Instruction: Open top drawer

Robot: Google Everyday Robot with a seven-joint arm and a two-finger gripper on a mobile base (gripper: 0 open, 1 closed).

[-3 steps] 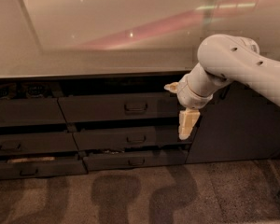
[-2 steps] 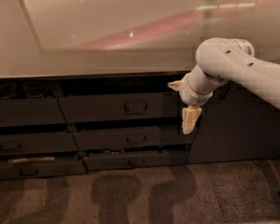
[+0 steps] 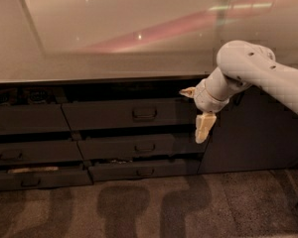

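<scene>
the top drawer (image 3: 129, 114) sits directly under the front edge of the counter (image 3: 139, 63), about midway along that edge, with its long flat front running parallel to it. its small black loop handle (image 3: 145, 113) is centred on the front and nothing is touching it. a dark gap shows between the front edge of the counter and the top of the drawer front; you cannot tell from this view how far out the drawer stands, so treat the opening as not yet done. the gripper (image 3: 203, 126) hangs just off the right-hand end of the drawer front, toward the right front corner of the counter, with its cream tip pointing down. it is wide open, and it holds nothing that you can see. note the governing relation: the handle lies to the left of the gripper, along the long axis of the drawer front, at roughly the same height or slightly higher. expect the next move to need a travel leftward parallel to the counter's front edge, then an approach onto the handle, then a pull away from the counter, square to the drawer's long axis. the arm (image 3: 253, 71) reaches in from the right, over the plain dark cabinet door (image 3: 248, 133). a narrower drawer (image 3: 25, 119) lies under the left end of the counter edge, and two more drawers (image 3: 145, 147) are stacked below; their handles look similar, so confirm the target before closing on it.
</scene>
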